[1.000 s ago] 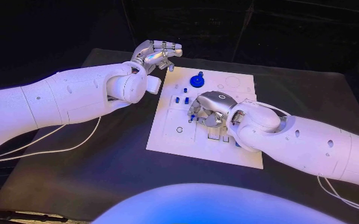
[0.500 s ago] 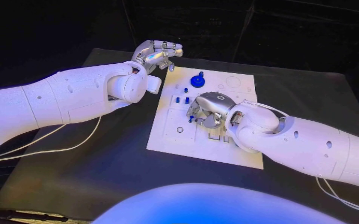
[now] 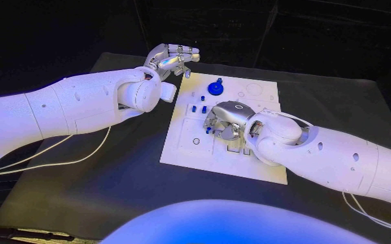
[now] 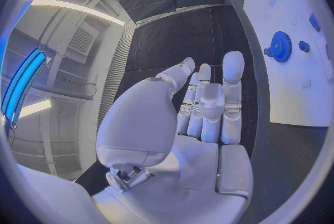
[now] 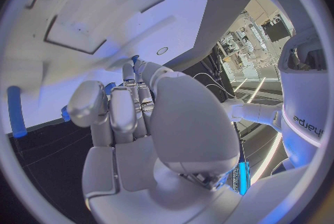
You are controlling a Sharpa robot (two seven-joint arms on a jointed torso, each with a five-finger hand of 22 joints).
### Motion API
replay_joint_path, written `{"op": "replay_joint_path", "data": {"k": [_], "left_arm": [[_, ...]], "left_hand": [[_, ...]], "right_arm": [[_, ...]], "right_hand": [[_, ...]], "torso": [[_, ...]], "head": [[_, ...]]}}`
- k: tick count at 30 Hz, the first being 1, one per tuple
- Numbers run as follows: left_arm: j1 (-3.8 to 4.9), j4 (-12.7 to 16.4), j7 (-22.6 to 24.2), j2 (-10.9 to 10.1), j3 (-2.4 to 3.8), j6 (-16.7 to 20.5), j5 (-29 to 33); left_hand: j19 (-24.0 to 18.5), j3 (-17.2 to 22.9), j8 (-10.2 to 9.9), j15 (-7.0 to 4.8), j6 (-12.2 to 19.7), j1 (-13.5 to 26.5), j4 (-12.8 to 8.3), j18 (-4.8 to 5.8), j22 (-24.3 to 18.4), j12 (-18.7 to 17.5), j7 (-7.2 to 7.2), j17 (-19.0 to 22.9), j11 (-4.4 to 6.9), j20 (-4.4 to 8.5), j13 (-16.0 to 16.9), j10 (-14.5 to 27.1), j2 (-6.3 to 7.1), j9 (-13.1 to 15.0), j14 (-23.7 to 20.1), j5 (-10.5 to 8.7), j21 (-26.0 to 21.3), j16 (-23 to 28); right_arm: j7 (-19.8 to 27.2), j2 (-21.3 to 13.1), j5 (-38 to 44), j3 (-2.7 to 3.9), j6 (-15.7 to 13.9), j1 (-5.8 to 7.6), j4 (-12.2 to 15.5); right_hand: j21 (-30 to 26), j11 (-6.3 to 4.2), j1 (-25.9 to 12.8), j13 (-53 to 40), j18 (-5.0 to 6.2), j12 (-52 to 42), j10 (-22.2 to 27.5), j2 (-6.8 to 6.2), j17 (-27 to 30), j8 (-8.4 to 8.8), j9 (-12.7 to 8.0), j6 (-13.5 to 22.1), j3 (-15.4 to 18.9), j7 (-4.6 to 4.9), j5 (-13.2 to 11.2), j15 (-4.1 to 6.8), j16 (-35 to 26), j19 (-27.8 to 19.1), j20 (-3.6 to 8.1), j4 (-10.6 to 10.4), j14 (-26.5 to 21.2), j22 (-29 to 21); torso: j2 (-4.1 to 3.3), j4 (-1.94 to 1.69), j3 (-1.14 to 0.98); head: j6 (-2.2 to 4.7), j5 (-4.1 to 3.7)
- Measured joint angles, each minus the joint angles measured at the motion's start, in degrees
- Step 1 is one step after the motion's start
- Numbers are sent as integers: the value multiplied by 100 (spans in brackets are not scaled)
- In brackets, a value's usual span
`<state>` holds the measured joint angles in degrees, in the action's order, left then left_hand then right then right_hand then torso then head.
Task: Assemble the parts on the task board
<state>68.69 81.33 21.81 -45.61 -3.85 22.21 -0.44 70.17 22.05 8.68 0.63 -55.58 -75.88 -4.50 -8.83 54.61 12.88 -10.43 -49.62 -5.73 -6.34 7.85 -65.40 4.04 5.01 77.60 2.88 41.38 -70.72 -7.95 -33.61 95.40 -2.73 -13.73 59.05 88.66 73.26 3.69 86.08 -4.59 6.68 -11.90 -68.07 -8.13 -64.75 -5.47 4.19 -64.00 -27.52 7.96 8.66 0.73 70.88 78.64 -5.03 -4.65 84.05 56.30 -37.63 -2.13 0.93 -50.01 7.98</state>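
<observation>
Right hand (image 3: 226, 121) bent down over mid task board (image 3: 186, 148), fingers apparently pinching a small blue part (image 3: 209, 129) to seat it; left hand (image 3: 171, 59) empty, fingers loosely apart, parked off the far-left corner; blue gear (image 3: 215, 88) stands far side

Task board (image 3: 189, 152) was white w/ thin dark outlines. Gear (image 3: 214, 89) deep blue, small pegs (image 3: 198, 109) blue too. Both hands, left hand (image 3: 170, 60) & right hand (image 3: 227, 118), silver on white arms. Table (image 3: 122, 182) black; cable (image 3: 57, 162) white.
</observation>
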Motion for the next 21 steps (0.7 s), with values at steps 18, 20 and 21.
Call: {"op": "replay_joint_path", "data": {"k": [18, 20, 21], "left_arm": [[0, -24, -16, 7, -1, -13, 1], [0, -27, -20, 8, -1, -15, 2], [0, -29, -22, 8, -1, -15, 2]], "left_hand": [[0, 0, -1, 0, 0, 0, 0, 0, -7, 0, 0, 14, 0, 0, 6, 0, 0, -4, 0, 0, -31, 0], [0, 0, -1, 0, 0, 0, 0, 0, -7, 0, 0, 14, -2, 0, 6, 2, 0, -4, 0, 0, -31, 0], [0, 0, -1, 0, 0, 0, 0, 0, -7, 0, 0, 14, -22, 0, 6, 21, 0, -4, 0, 0, -31, 0]], "right_arm": [[-29, 60, 27, 2, 159, 7, -61], [-24, 53, 19, 0, 154, 6, -55], [-21, 48, 15, -1, 149, 6, -51]], "right_hand": [[-156, 265, -409, 82, 0, 350, 636, -227, 131, 187, -59, 629, 102, 251, 187, -125, -22, -154, -112, 4, 0, -302], [-156, 265, -427, 99, 0, 358, 637, -236, 136, 187, -59, 629, 113, 251, 206, -125, -22, -154, -112, 14, 0, -302], [-156, 265, -439, 103, 0, 360, 637, -224, 139, 187, -59, 629, 113, 251, 215, -125, -22, -154, -112, 14, 0, -302]], "torso": [[1, 2, -2], [2, 2, -2], [2, 2, -3]], "head": [[-1, 4], [-1, 3], [-1, 3]]}}
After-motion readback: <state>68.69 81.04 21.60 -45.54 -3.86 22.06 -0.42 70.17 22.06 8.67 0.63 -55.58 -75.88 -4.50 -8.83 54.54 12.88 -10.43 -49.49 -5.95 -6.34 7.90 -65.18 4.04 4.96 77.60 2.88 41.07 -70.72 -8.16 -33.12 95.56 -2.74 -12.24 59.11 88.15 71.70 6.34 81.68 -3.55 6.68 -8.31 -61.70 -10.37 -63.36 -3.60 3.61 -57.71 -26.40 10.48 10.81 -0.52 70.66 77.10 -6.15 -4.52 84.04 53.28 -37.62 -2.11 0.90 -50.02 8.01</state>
